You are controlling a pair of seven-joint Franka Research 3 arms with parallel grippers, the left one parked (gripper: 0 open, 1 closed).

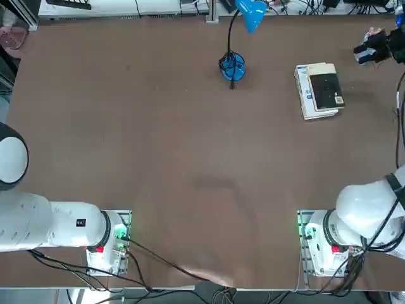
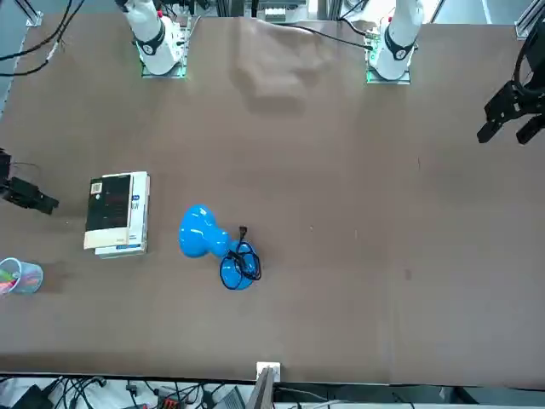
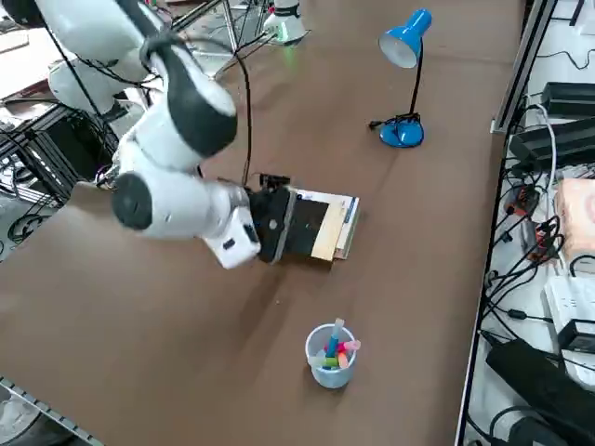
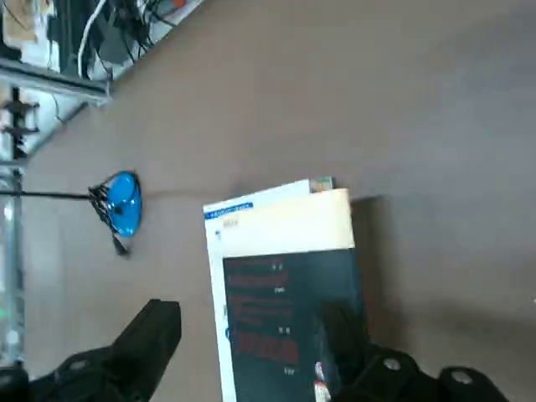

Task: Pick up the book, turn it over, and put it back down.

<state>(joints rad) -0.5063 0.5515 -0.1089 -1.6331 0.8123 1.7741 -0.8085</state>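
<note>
**Open pincer hovers over the two stacked books**

The right pincer, with its two black fingers, is released: the fingers stand wide apart with nothing gripped between them. It hangs in the air by the stack of books, on the robot's right. The white right arm with dark joint covers reaches out to it from its base.

The small thin book with a black face and a cream band lies flat on top of a larger white paperback with blue marks. Its black face is up, the cream band is at the end away from the robot, and a small white barcode label shows near the opposite end. A strip of the white cover shows along its left side.

Both books rest on the far right part of the brown worktop. A blue desk lamp, its dark cord bundled at the base, stands to their left. A translucent plastic cup of coloured markers is farther right and beyond them.
</note>
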